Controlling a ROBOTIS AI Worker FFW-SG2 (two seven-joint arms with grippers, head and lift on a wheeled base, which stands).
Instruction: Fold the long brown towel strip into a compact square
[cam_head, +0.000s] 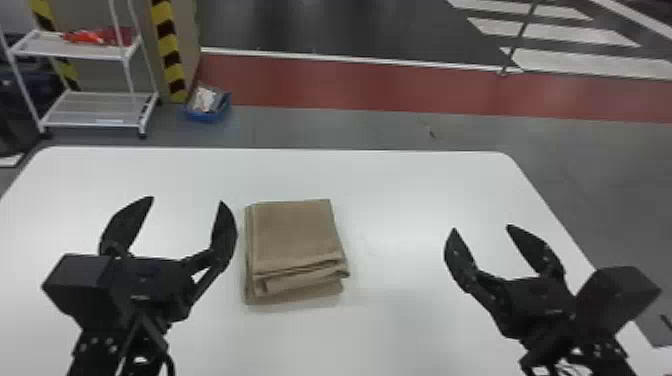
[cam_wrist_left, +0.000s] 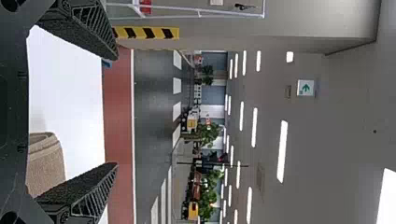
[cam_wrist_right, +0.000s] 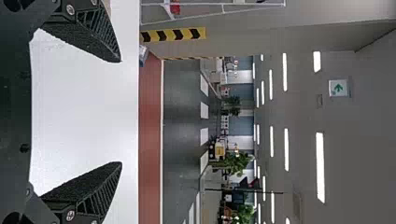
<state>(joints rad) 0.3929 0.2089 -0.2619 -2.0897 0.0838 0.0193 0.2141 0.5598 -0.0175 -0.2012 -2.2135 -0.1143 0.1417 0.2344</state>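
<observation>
The towel (cam_head: 295, 232) is folded compactly; the left gripper (cam_head: 187, 199) and right gripper (cam_head: 481, 228) are held empty, fingers spread, presumably sparing its layers.

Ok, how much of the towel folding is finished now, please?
The folding looks done or nearly so: the brown towel lies on the table as a compact, layered stack. Nothing is in hand; the left gripper and right gripper are open and empty. Perhaps only straightening the uneven near edge is left.
</observation>
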